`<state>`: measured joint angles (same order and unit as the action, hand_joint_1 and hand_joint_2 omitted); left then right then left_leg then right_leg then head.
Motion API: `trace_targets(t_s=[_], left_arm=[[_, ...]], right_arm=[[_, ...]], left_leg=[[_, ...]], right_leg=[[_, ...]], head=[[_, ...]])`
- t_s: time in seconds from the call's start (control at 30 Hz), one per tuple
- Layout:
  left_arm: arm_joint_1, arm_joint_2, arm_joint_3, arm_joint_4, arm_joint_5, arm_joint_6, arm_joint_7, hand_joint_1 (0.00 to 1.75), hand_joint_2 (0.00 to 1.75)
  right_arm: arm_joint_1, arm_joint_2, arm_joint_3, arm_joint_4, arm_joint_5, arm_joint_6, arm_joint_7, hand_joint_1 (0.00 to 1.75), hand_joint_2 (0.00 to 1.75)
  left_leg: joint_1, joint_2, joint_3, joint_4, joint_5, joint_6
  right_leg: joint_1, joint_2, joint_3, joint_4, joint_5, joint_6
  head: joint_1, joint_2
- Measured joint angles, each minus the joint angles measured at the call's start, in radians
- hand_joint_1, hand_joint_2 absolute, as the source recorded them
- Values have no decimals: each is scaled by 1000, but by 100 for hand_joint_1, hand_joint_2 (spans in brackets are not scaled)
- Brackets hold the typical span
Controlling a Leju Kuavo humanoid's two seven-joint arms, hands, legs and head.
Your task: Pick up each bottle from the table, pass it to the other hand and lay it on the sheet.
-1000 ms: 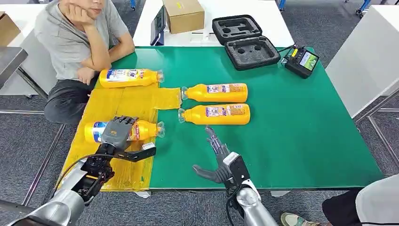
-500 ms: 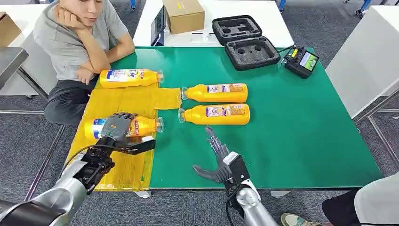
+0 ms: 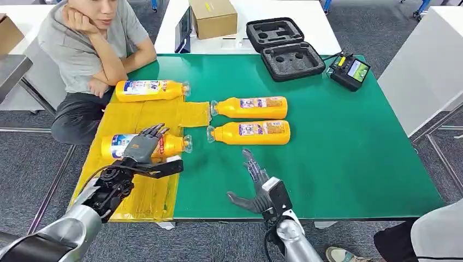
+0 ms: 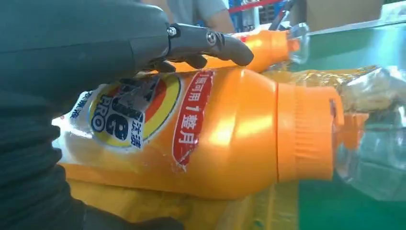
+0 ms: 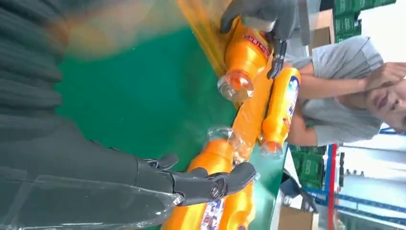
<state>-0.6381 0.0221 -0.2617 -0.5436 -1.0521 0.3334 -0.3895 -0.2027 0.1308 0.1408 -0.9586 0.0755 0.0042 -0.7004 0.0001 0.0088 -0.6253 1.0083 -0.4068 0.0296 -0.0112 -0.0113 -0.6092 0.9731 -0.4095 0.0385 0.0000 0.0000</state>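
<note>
Two bottles lie on the yellow sheet (image 3: 143, 120); the left robot hand (image 3: 143, 148) rests on the near bottle (image 3: 172, 145), fingers draped over, apparently setting it down. Two more (image 3: 250, 107) wait at twelve o'clock of the right robot hand (image 3: 255, 185), spread empty above the bench (image 3: 349, 142).

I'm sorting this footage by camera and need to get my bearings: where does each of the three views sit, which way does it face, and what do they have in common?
Head view: high on the robot, looking forward and down at the green table; both silver arms enter from below, left hand on the near bottle, right hand bare.
Left wrist view: behind the left hand, close along that bottle.
Right wrist view: behind the right hand, turned sideways, facing across the table toward the seated person.
Shared: all three show the near bottle under the left hand.
</note>
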Motion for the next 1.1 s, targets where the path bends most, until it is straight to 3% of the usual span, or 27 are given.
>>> trace_targets(t_s=[0.2,0.57,0.73,0.87,1.1], left_arm=[[67,-4,-6,-131,116,32,-69,0,175],[341,-13,-22,-665,430,61,-174,0,175],[421,-29,-25,-838,608,106,-291,0,175],[458,-39,-27,-926,642,106,-305,0,175],[539,-54,-43,-1033,939,-15,-307,0,175]], right_arm=[[19,-3,-12,-1,3,-6,0,0,175],[49,-3,-29,-12,27,-16,0,0,175],[49,-3,-29,-13,32,-24,0,0,175],[49,-3,-29,-13,32,-27,0,0,175],[69,-3,-29,-32,20,-61,0,0,175]], left_leg=[[0,0,0,0,0,0],[0,0,-2,0,-1,0],[0,0,-2,0,-1,0],[0,0,-2,0,-1,0],[0,0,-2,0,-1,0]], right_leg=[[0,0,0,0,0,0],[0,0,-2,0,-1,0],[0,0,-2,0,-1,0],[0,0,-2,0,-1,0],[0,0,-2,0,-1,0]], head=[[0,0],[0,0],[0,0],[0,0],[0,0]])
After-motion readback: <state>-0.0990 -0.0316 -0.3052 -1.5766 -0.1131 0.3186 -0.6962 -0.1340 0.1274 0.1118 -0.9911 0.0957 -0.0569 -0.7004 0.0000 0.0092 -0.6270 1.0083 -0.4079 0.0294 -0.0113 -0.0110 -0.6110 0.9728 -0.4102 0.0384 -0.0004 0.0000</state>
